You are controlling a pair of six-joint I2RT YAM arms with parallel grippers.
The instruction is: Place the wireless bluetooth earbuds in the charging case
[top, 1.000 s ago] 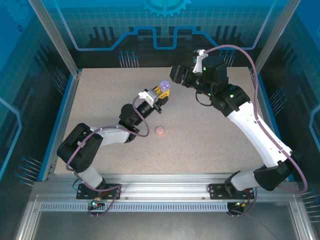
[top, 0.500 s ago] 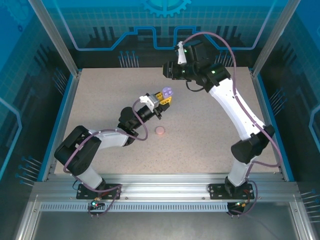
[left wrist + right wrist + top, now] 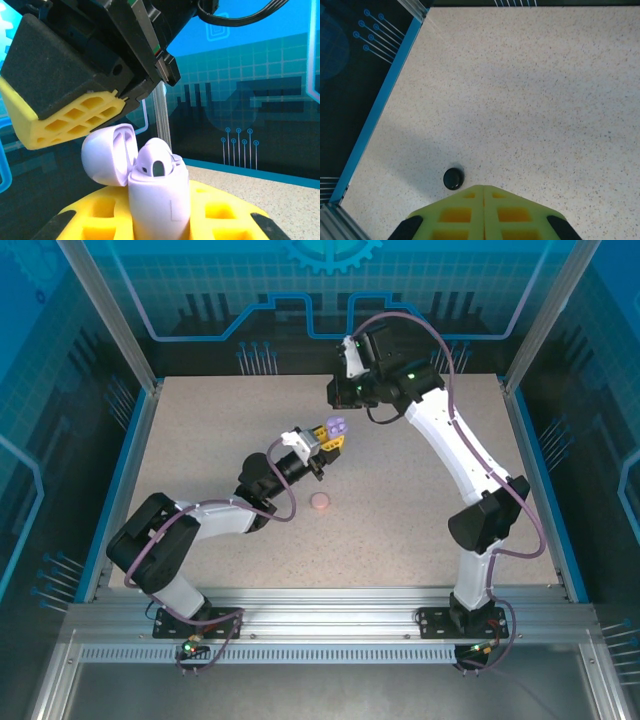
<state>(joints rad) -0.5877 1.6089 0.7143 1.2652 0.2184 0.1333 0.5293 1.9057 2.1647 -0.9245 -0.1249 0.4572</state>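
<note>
Loss of the protruding earbud [image 3: 156, 160] was feared if the purple case [image 3: 159, 205], gripped by the left pincer [image 3: 329, 434], was tilted; the right pincer [image 3: 484, 194] was closed on nothing.

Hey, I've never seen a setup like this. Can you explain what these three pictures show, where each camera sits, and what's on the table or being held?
These are two robot arms bolted at the near edge of a speckled table. The overhead picture comes from a fixed camera above and behind them. The other two come from small cameras on each wrist, looking along the yellow jaws.

The left arm holds a purple earbud case upright in its shut jaws. The lid is flipped open and an earbud sits inside.

The right arm reaches toward the far edge. Its jaws are shut on nothing and point down at the table, where a small black round object lies just beyond their tips.

A pale pink round object, likely another case, rests on the table between the arms.
</note>
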